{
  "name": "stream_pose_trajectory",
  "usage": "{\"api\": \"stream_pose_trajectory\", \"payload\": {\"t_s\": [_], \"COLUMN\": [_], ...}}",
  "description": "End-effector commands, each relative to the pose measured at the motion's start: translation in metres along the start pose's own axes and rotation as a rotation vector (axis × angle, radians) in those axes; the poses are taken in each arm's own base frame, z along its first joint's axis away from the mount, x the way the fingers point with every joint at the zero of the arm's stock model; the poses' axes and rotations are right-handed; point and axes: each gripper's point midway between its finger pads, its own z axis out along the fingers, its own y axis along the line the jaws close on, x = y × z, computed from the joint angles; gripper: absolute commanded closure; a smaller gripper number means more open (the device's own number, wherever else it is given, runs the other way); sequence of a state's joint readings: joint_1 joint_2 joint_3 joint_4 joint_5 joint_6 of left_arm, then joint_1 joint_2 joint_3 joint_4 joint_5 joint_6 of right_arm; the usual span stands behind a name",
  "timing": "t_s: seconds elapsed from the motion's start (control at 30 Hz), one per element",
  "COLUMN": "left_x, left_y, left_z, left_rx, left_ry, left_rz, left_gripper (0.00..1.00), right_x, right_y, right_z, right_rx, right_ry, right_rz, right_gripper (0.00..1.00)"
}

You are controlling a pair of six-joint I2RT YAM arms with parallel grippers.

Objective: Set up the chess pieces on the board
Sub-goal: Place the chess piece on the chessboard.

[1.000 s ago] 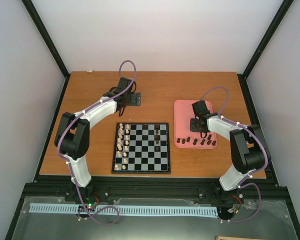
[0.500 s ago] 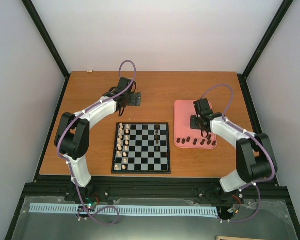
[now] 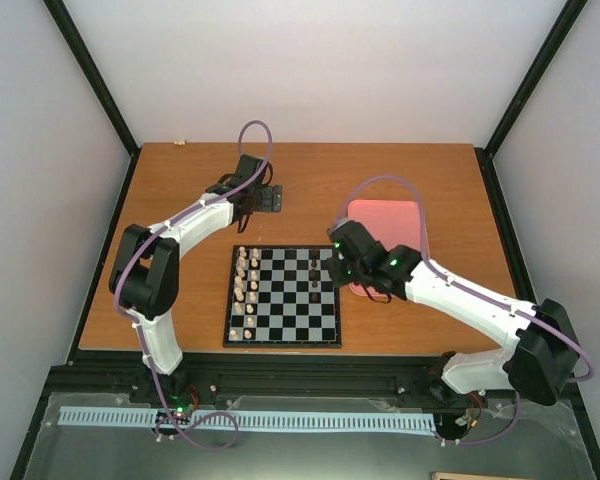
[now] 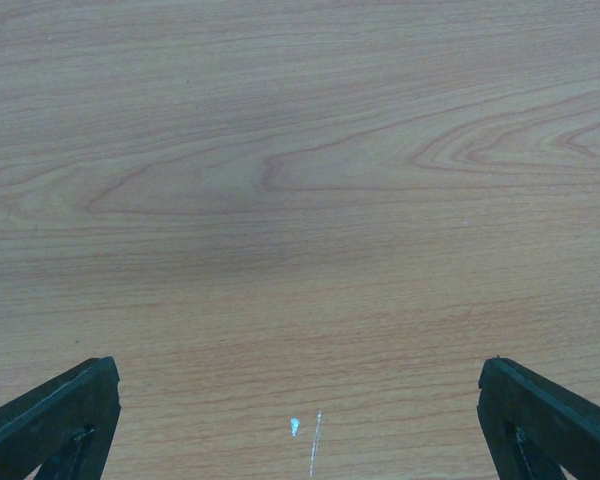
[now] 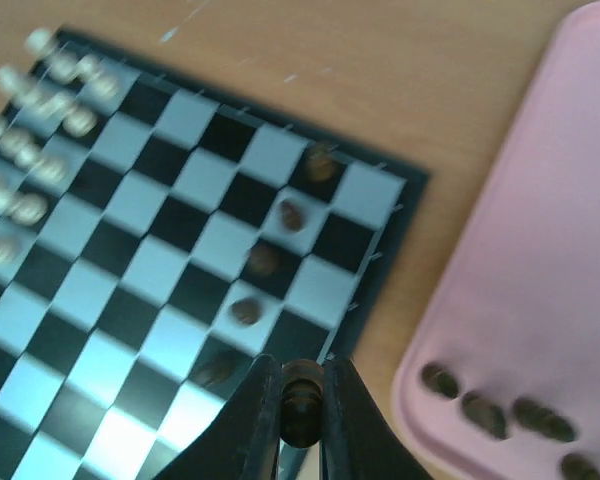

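Chess pieces [image 3: 314, 270], dark and tiny, stand in a short file near the right edge of the board [image 3: 282, 320] in the top view. Pale pieces [image 3: 245, 285] fill its left side. The right gripper [image 3: 338, 266] hangs over the board's right edge, between it and the pink tray [image 3: 385, 218]. The left gripper [image 3: 268, 199] sits well apart, toward the far edge of the desk [image 3: 180, 180].

The left wrist view shows only bare wood. The left fingers stand at the lower corners, spread wide with nothing between them.

The right wrist view is blurred. The right fingers are pinched tight on one dark held piece [image 5: 301, 388], upright between the pads, above the board's edge nearest the tray. Five dark pieces stand in a line on the squares beyond it, and several more lie along the tray's near edge.

Such a piece is likely very light, stiff and smooth, so it could twist or pop out of a loose pinch. It will also tip easily when set down. The safest hold looks to be across the body at mid-height, kept upright.
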State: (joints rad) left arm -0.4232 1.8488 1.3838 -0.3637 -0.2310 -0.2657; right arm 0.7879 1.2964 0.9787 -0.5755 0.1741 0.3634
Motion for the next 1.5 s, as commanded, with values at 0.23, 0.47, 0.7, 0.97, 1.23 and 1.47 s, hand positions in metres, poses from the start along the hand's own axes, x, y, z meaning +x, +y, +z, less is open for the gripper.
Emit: {"api": "stream_pose_trajectory", "payload": {"t_s": [0.23, 0.47, 0.7, 0.97, 1.23, 1.47], "left_x": [-0.016, -0.016, -0.016, -0.015, -0.015, -0.014], "left_y": [0.0, 0.001, 0.0, 0.001, 0.001, 0.001], "left_z": [-0.008, -0.007, -0.006, -0.005, -0.003, -0.002], "left_rx": [0.007, 0.004, 0.005, 0.0, -0.001, -0.004], "left_ry": [-0.032, -0.033, -0.031, -0.029, -0.028, -0.025], "left_rz": [-0.027, -0.026, -0.024, -0.022, -0.021, -0.018], "left_gripper": [0.0, 0.0, 0.0, 0.0, 0.0, 0.0], "right_x": [0.056, 0.082, 0.091, 0.1, 0.103, 0.108], "right_y": [0.07, 0.077, 0.075, 0.082, 0.077, 0.076], "right_z": [-0.002, 0.015, 0.03, 0.05, 0.057, 0.062], "right_rx": [-0.023, -0.018, 0.001, -0.008, -0.009, -0.012], "right_ry": [0.149, 0.225, 0.231, 0.257, 0.266, 0.279], "right_rz": [-0.157, -0.187, -0.188, -0.209, -0.202, -0.201], "right_gripper": [0.95, 0.95, 0.94, 0.94, 0.94, 0.94]}}
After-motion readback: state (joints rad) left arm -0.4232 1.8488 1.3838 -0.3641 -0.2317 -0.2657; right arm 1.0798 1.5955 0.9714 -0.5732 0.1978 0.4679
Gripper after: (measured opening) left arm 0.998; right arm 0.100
